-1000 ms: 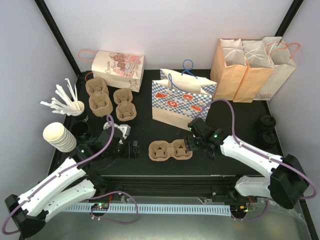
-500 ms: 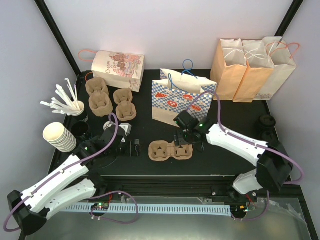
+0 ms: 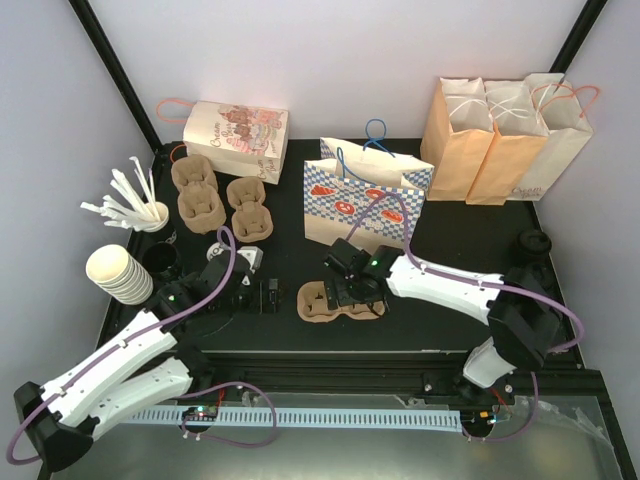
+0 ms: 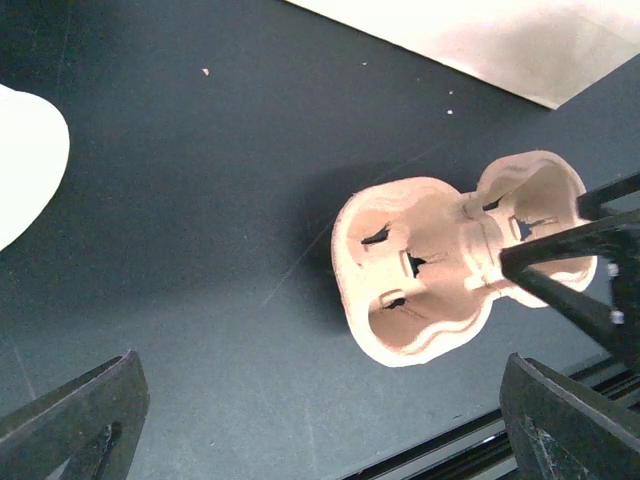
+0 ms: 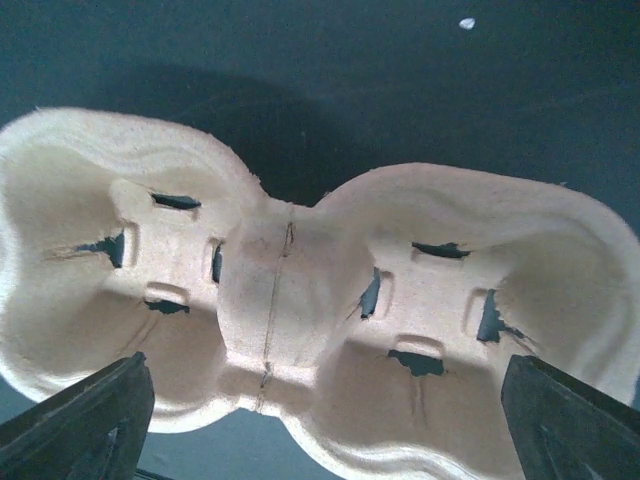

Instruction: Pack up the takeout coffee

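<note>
Carrier: two-cup pulp cup carrier [image 5: 300, 310] directly beneath our right jaws [image 3: 345, 292], long axis running jaw to jaw, both wells up and vacant. Right jaws wide, nothing held. Left jaws [image 3: 262, 296] also wide, beside the carrier's end. Checked paper bag behind our right jaws.

A two-cup carrier [image 3: 340, 300] is placed on the table [image 3: 460, 240] before the checked bag [image 3: 365, 205]; spare carriers [image 3: 222, 200] are grouped behind-left.

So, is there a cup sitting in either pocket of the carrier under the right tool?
No, the right wrist view shows both pockets of the pulp carrier empty, with only the dark table visible through their slots.
</note>
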Robot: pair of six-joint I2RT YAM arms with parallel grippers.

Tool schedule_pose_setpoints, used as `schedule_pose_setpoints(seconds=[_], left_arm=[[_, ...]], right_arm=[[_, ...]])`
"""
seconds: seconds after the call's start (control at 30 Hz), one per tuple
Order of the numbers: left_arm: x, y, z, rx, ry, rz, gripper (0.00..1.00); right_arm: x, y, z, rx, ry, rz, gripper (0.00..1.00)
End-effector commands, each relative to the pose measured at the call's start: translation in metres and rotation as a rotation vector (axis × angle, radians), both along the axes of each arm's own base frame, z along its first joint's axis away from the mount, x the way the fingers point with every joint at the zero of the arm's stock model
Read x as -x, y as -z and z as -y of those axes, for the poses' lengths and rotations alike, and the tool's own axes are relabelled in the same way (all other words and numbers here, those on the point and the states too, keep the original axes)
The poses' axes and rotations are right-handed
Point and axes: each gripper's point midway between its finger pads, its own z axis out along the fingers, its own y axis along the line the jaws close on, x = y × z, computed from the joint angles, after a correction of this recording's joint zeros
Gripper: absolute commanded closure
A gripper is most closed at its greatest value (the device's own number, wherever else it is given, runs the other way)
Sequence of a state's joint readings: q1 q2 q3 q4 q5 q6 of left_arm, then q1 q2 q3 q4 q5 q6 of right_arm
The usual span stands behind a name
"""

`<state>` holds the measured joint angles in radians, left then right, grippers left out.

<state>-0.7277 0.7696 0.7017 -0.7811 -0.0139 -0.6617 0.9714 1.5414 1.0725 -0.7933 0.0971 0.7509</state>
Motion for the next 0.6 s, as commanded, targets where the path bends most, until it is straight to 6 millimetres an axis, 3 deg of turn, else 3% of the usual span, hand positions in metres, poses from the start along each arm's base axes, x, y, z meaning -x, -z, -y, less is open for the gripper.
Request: schedule_pose_setpoints(seconds=[0.0,0.27,0.57], left_arm=[[0.002,-0.004,-0.004,0.012,-0.003,0.015,0.01],[0.007,-0.006,-0.011,0.015,-0.016,0.031,0.01],[0.009,-0.008,-0.014,0.04,-0.032,0.052,0.01]], right_arm=[[-0.003,0.001,-0.011,0.017,0.034,0.021,0.04],[-0.005,0.011,-0.019,0.024,0.053,0.019,0.13],[-0.005,0.039,-0.027,0.059,0.064,-0.033,0.21]])
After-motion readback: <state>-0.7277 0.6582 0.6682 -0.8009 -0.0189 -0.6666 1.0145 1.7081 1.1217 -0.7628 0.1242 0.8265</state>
